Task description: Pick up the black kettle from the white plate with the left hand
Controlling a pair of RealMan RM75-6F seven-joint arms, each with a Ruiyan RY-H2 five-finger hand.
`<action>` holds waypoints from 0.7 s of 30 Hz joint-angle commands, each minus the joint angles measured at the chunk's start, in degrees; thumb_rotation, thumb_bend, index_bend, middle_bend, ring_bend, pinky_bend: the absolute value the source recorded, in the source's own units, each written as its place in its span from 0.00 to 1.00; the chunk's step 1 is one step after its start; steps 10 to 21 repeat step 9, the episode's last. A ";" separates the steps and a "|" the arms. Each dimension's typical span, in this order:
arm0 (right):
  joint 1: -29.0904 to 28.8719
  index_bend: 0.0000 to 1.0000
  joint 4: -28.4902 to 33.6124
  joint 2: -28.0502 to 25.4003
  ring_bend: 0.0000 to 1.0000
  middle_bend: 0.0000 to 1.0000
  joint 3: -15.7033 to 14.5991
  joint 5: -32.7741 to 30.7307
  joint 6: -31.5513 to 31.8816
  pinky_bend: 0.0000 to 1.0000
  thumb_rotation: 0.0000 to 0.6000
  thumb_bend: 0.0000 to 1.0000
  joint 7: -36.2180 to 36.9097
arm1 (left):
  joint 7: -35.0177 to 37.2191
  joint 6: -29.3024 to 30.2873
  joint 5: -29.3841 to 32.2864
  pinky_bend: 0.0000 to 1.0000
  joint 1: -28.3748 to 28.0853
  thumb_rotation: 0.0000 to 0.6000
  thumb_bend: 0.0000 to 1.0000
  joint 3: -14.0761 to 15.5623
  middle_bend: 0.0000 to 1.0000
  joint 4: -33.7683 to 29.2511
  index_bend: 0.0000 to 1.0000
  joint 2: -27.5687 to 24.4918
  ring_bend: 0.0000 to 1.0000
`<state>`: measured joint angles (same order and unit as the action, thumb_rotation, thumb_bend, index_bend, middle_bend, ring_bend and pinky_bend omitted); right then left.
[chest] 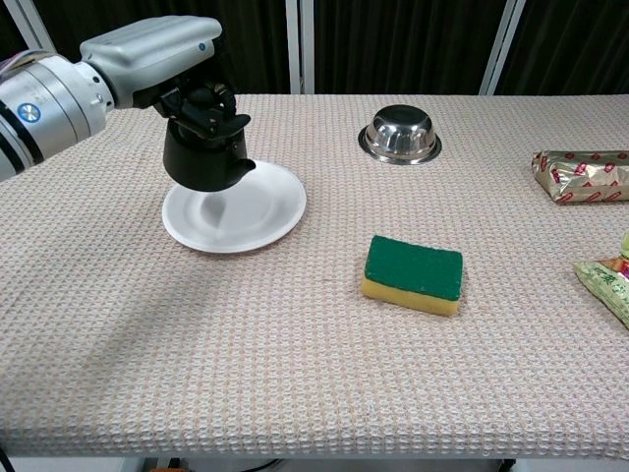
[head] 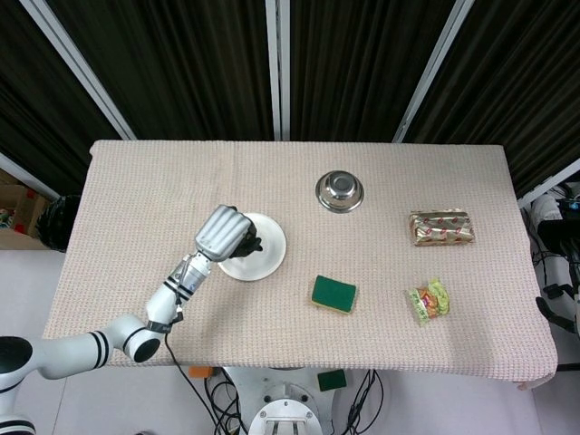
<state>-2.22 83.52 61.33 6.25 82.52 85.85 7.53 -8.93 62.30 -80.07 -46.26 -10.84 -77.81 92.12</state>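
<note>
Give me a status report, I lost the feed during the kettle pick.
Left hand grips black kettle from above. Kettle lifted clear of white plate, hanging above it. Right hand not in view. Nothing obstructing.

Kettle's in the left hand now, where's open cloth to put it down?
Bare cloth lies in front of the white plate, left of the sponge, and behind the plate, left of the steel bowl. The far right is crowded with the foil pack and snack bag.

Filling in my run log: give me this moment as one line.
left hand: grips black kettle from above | kettle: lifted clear of white plate | right hand: not in view
</note>
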 commanded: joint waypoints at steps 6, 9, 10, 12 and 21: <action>-0.08 0.00 0.04 -0.01 0.00 0.00 0.00 0.03 -0.10 0.00 1.00 0.21 0.10 | -0.61 0.51 -0.28 0.68 -0.06 0.97 0.44 -0.12 1.00 0.38 1.00 0.30 0.96; -0.10 0.00 0.09 -0.03 0.00 0.00 -0.14 0.15 -0.26 0.00 1.00 0.21 0.25 | -0.18 0.51 -0.17 0.68 0.06 0.97 0.44 -0.14 1.00 0.24 1.00 0.20 0.96; -0.10 0.00 0.09 -0.03 0.00 0.00 -0.14 0.15 -0.26 0.00 1.00 0.21 0.25 | -0.18 0.51 -0.17 0.68 0.06 0.97 0.44 -0.14 1.00 0.24 1.00 0.20 0.96; -0.10 0.00 0.09 -0.03 0.00 0.00 -0.14 0.15 -0.26 0.00 1.00 0.21 0.25 | -0.18 0.51 -0.17 0.68 0.06 0.97 0.44 -0.14 1.00 0.24 1.00 0.20 0.96; -0.10 0.00 0.09 -0.03 0.00 0.00 -0.14 0.15 -0.26 0.00 1.00 0.21 0.25 | -0.18 0.51 -0.17 0.68 0.06 0.97 0.44 -0.14 1.00 0.24 1.00 0.20 0.96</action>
